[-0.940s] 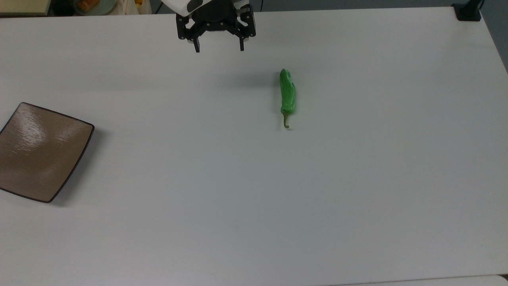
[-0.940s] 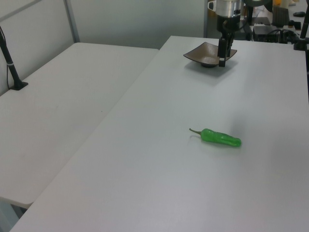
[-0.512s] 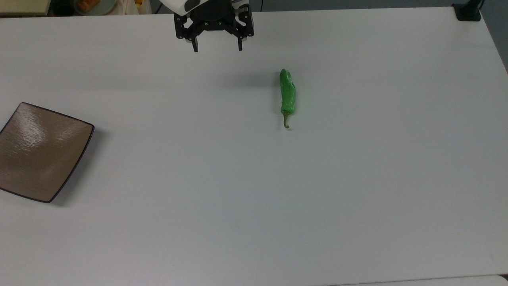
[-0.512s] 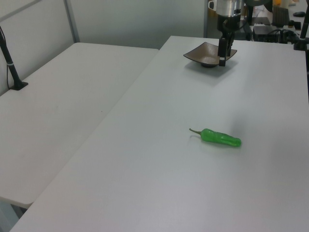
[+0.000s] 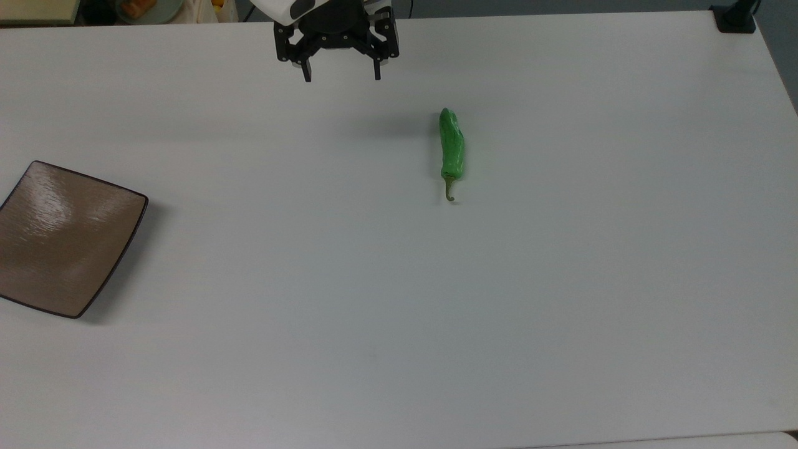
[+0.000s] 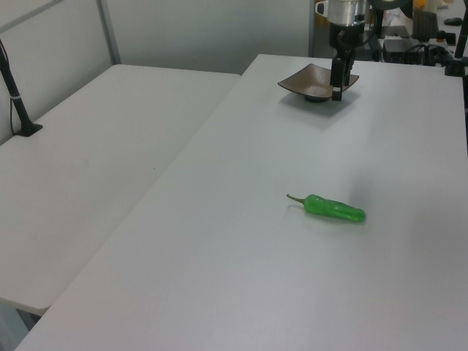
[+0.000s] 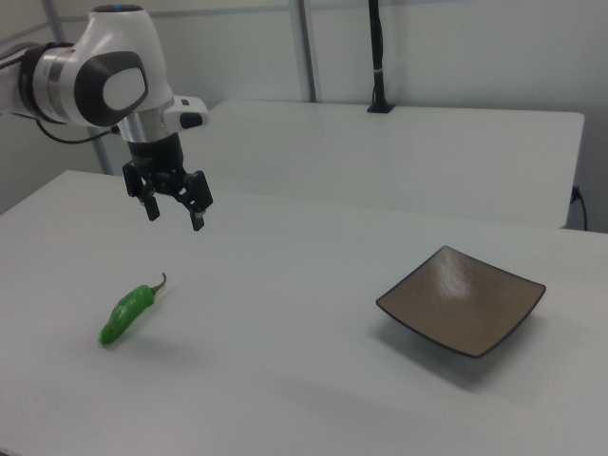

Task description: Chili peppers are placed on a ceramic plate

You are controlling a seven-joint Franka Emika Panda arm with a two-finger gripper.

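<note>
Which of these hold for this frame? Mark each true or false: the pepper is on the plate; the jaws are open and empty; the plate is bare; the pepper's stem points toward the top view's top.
1. The pepper is on the plate: false, it lies on the white table, far from the plate.
2. The gripper has its jaws open and empty: true.
3. The plate is bare: true.
4. The pepper's stem points toward the top view's top: false, it points toward the top view's bottom.
</note>
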